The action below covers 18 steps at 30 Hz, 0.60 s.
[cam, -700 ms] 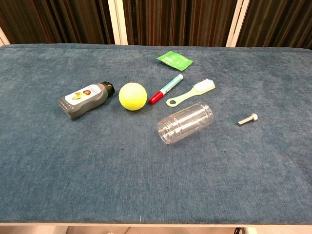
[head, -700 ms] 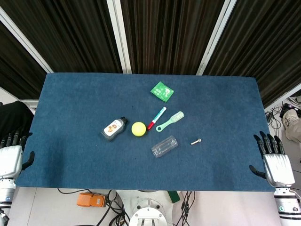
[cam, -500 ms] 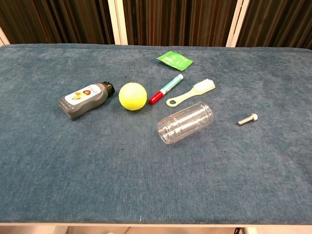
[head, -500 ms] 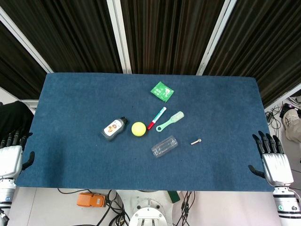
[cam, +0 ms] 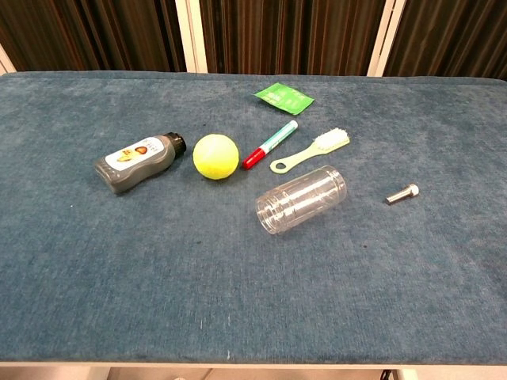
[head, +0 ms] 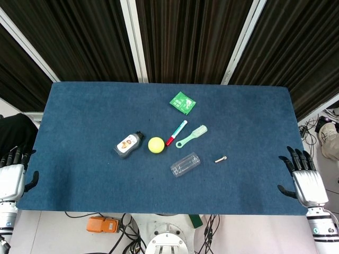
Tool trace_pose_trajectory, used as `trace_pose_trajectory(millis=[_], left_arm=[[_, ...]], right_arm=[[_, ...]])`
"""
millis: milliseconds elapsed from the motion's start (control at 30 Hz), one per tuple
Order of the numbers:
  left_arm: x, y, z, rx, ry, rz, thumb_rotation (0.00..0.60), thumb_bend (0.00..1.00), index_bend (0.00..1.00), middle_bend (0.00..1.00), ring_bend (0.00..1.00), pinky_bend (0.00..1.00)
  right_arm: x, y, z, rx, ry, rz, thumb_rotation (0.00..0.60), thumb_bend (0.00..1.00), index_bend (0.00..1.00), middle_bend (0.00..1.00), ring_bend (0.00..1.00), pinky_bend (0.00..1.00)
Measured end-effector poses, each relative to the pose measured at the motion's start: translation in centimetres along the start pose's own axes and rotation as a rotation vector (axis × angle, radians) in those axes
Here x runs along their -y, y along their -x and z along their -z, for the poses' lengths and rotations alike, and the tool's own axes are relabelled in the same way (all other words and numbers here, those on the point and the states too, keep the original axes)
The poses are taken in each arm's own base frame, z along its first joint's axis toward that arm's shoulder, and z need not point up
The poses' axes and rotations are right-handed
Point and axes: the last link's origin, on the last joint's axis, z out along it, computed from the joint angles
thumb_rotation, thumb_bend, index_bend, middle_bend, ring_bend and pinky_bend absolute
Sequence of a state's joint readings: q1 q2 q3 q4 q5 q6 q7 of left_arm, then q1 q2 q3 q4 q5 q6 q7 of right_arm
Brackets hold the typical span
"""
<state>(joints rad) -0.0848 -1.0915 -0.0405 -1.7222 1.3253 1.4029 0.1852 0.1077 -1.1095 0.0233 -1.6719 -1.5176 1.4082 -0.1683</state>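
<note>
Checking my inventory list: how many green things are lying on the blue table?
2. A green packet lies toward the far edge; a pale green brush lies nearer, beside the marker, right of the yellow ball. Nothing appears hidden.

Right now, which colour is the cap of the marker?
Red; the marker shows it best in the chest view.

Hands cropped, label illegible

The left hand is cut off by the head view's edge; print on the bottle cannot be read.
</note>
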Motion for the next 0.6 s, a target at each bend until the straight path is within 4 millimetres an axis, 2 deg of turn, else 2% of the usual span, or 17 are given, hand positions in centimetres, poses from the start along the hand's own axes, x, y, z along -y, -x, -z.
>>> trace_pose_trajectory(millis=[233,467,600], left_arm=[[0.1,-0.1,0.1,0.002,-0.003,0.004,0.6,0.42,0.19,0.03,0.06,0.12],[0.3,-0.2,0.1,0.001,-0.017,0.014,0.6,0.42,0.19,0.03,0.06,0.12],[0.3,-0.2,0.1,0.003,-0.02,0.015,0.6,0.42,0.19,0.03,0.06,0.12]], right_arm=[[1.5,0.3,-5.1,0.094,-0.112,0.034,0.6,0.29,0.36,0.07,0.02,0.04],[4.8,1.7,-11.2,0.178,-0.22,0.1,0.6,0.29,0.42,0.07,0.02,0.04],[6.7,2.9,-13.5,0.204,-0.26,0.112,0.6,0.32,0.45,0.07,0.02,0.04]])
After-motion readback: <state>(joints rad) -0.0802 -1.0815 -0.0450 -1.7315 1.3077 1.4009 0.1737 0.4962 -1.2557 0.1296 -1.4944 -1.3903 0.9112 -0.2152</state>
